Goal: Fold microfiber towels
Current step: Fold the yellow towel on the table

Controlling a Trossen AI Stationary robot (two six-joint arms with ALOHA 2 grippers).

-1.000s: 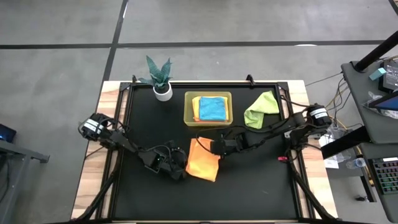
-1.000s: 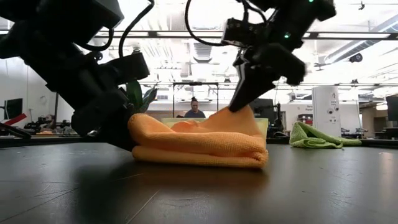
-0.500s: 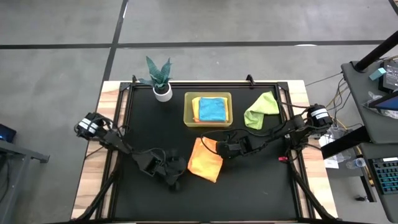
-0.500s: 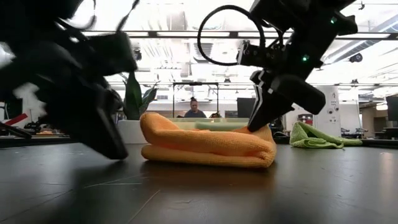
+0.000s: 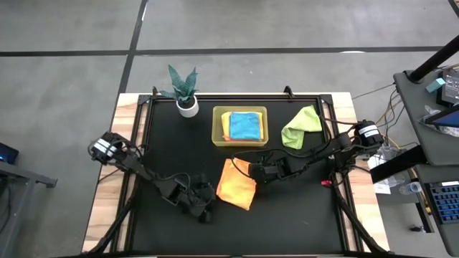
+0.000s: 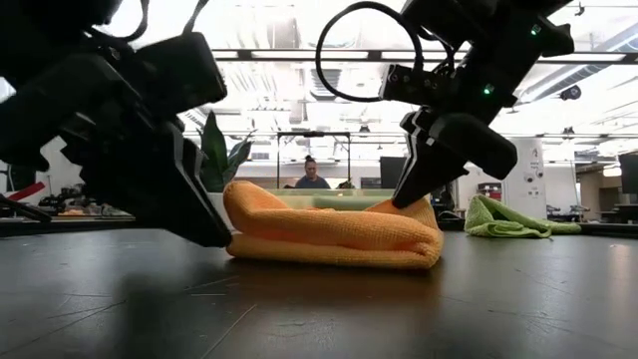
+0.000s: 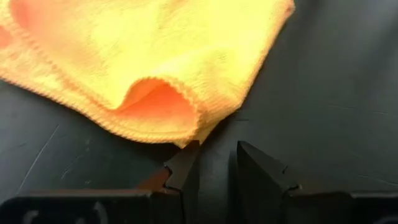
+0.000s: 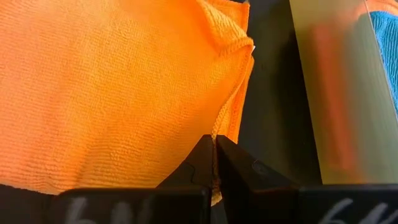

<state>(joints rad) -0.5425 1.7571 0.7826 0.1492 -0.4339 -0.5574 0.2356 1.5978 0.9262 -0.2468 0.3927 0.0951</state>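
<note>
A folded orange-yellow towel [image 5: 235,184] lies on the black table, its rounded fold toward the left arm [image 6: 239,199]. My right gripper [image 5: 252,170] is shut on its far right edge. My left gripper [image 5: 204,203] sits low at the towel's near left corner [image 7: 186,138], fingers a little apart and empty [image 7: 214,149]. A teal towel [image 5: 244,125] lies on another orange-yellow one [image 5: 226,123] in the yellow-green bin [image 5: 240,109]. A lime green towel [image 5: 301,127] lies crumpled at the far right. The pink towel is out of view. My left gripper has one fingertip [image 7: 186,155] right at the towel's corner; I cannot tell whether it touches. My right gripper pinches the towel's hemmed edge [image 8: 217,127] between its two shut fingers, slanting down from the table's right. The held edge stands slightly raised [image 6: 414,207]; the rest lies on the table.
A small potted plant [image 5: 185,89] stands at the far left of the mat. The bin stands just beyond the towel, close to my right gripper. A person [image 6: 312,175] shows far behind the table in the low view.
My left gripper has come off the towel's left fold and drawn back toward the near left, then returned close to its corner. My right gripper has moved down and slightly right with the held edge; the towel's raised peak has sunk flat and the towel has slid slightly right.
</note>
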